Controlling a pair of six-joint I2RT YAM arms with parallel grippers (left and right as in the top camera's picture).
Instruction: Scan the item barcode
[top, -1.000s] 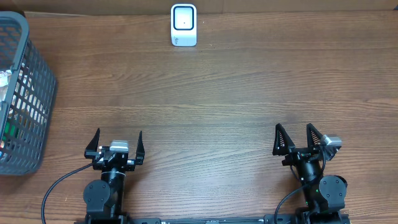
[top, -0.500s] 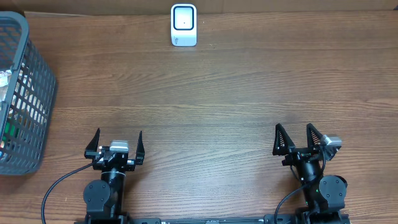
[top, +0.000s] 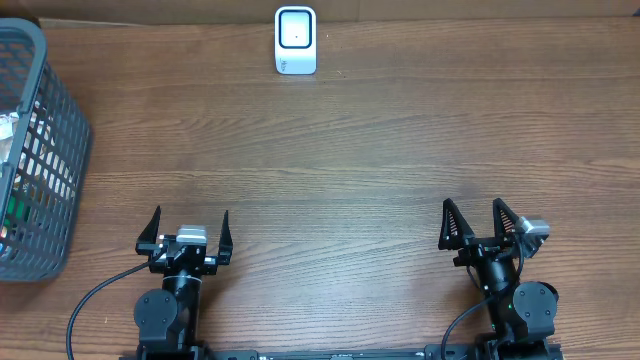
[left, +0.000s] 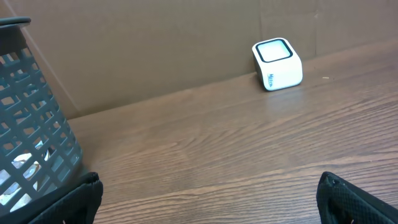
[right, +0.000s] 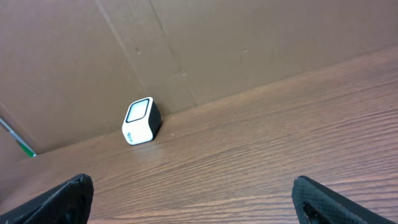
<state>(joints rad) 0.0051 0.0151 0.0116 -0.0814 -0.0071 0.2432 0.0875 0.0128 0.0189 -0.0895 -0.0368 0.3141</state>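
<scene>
Overhead, the white scanner stands at the far edge of the table, a grey basket with packaged items showing through its slats sits at the left, and the left gripper and right gripper rest at the near edge, jaws spread wide, holding nothing. From the left wrist, the basket fills the left and the scanner sits far right against a cardboard wall. From the right wrist, the scanner stands far, left of centre.

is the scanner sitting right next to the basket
No, the white scanner stands at the far middle edge of the table, well apart from the grey basket at the left edge.
</scene>
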